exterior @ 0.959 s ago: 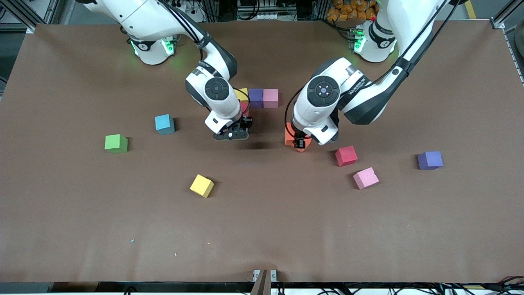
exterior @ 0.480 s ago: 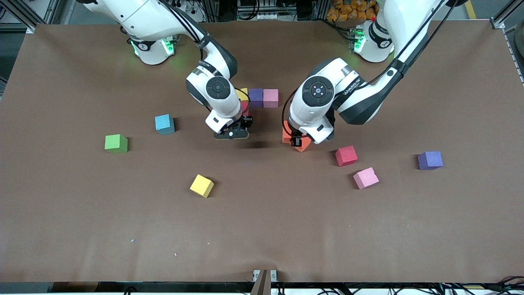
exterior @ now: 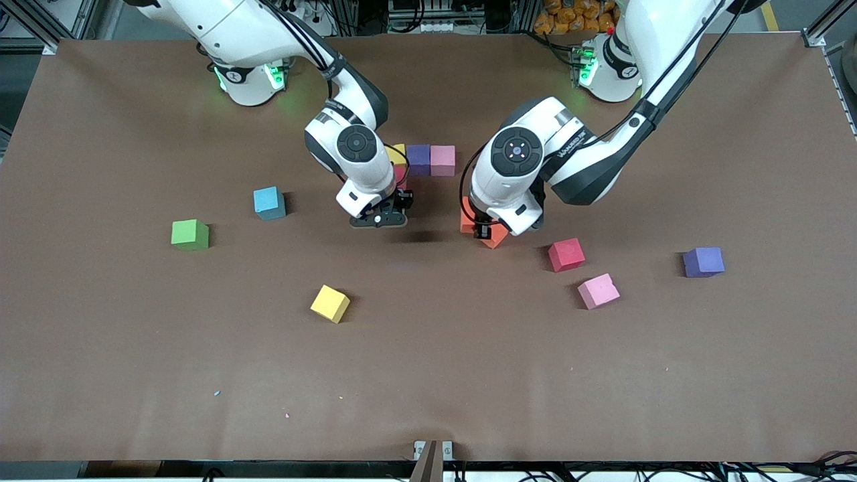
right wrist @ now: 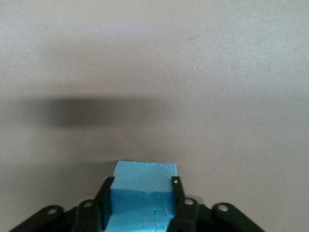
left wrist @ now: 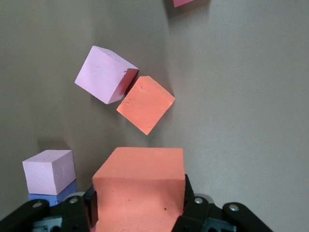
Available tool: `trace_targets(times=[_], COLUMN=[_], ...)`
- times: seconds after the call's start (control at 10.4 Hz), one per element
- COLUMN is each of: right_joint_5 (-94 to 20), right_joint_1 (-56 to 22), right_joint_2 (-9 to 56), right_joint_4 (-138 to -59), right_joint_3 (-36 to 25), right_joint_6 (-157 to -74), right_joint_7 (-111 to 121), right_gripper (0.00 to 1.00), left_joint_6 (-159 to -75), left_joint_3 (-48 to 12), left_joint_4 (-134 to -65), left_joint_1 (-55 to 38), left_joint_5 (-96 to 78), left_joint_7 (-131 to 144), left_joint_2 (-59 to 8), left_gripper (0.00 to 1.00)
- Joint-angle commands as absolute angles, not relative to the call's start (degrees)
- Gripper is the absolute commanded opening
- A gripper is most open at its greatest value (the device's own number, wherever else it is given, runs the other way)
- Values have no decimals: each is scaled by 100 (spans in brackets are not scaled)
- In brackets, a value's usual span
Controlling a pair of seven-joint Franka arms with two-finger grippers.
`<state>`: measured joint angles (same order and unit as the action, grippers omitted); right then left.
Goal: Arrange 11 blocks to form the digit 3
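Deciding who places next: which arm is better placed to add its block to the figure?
Right: the right gripper, holding a light blue block, is beside the red block; the left gripper, holding an orange block, is away from it.

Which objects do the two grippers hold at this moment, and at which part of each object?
Left gripper holds an orange block by two opposite side faces. Right gripper has a light blue block between its fingers, also at opposite sides.

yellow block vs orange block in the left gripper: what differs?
Colour: the yellow block is yellow, the orange block orange. State: the yellow block lies free on the table, with no gripper on it; the orange block sits between the fingers of the left gripper. Both are plain cubes that look alike in size.
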<state>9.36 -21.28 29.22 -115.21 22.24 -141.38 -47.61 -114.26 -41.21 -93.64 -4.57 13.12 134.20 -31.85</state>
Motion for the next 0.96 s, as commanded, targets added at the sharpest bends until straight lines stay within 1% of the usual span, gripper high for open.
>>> trace_targets(times=[0.0,0.1,0.19,0.58,0.86], right_joint_5=[1125,1186,1195,1292,1292], right_joint_1=[-2180,-2180,-2180,-2162,-2101], right_joint_2=[2953,2953,2953,2909,2734], right_joint_4=[-11549,-11549,-11549,-11540,-11505], right_joint_3=[2224,2224,2224,2224,2276], right_joint_6=[-14229,-14229,-14221,-14186,-14046], right_joint_7=[-4957,-4957,-4957,-4948,-4756], right_gripper=[86,96,100,100,100], left_joint_6=[-11347,-11347,-11347,-11382,-11426], left_joint_3=[-4148,-4148,-4148,-4148,-4148], left_joint_4=[-9378,-9378,-9378,-9492,-9510], left_joint_1=[-448,-483,-518,-597,-729], left_joint_5=[1195,1195,1187,1020,1020], left_joint_7=[13500,13500,13500,13614,13693], left_joint_2=[-3164,-3164,-3164,-3182,-3295], left_gripper=[0,0,0,0,0])
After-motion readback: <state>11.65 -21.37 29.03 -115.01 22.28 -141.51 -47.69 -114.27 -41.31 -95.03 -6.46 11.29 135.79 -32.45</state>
